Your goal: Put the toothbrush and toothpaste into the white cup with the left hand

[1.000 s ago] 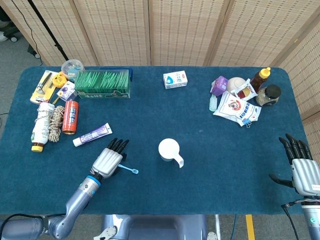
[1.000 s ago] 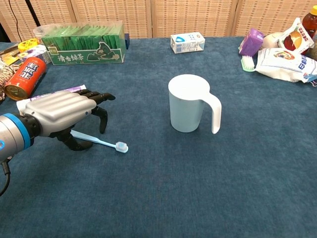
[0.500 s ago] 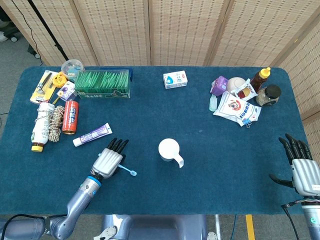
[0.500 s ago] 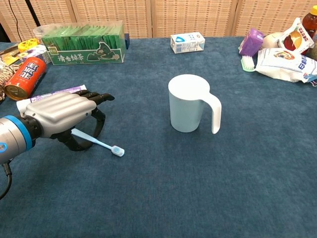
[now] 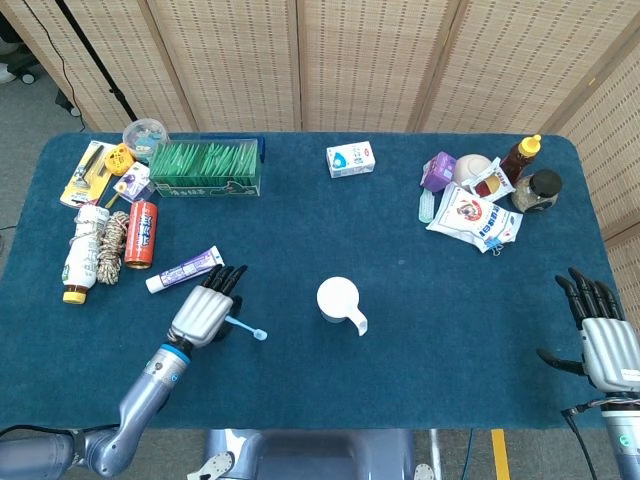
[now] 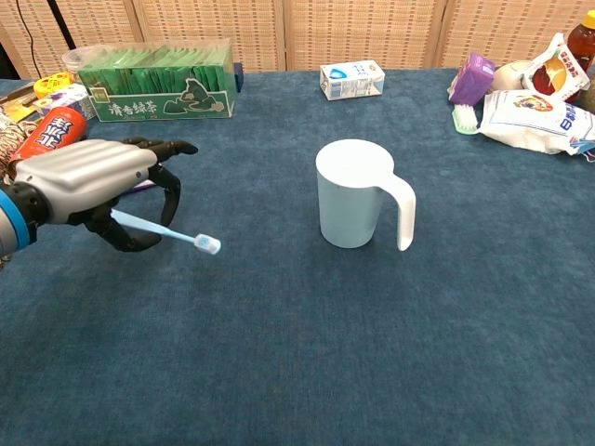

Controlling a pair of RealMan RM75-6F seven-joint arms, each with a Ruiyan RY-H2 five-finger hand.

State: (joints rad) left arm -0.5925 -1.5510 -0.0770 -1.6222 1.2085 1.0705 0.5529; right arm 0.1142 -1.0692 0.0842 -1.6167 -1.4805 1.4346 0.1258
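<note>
Two views of the tabletop are shown. The left hand [image 6: 88, 177] is seen at the left edge of the chest view and at lower left of the head view [image 5: 202, 313]; its fingers are curled around the handle of the toothbrush [image 6: 167, 234], which is held clear of the blue table cover [image 6: 307, 353], bristle head pointing toward the frame's right. In the head view the toothbrush [image 5: 248, 329] projects from the hand toward the white cup [image 5: 337, 299]. The white cup [image 6: 351, 194] stands upright near the centre of the chest view, well apart from the hand, its handle turned toward the right of the frame. The toothpaste [image 5: 184, 270] lies flat on the cover just above the left hand in the head view. The right hand [image 5: 605, 340] is seen at the lower right edge of the head view only, fingers extended and spread, nothing held. A green box [image 6: 156, 91] is placed at upper left of the chest view, with a red can [image 6: 51, 134] beside it, and a small milk carton [image 6: 351, 79] lies at upper centre.
</note>
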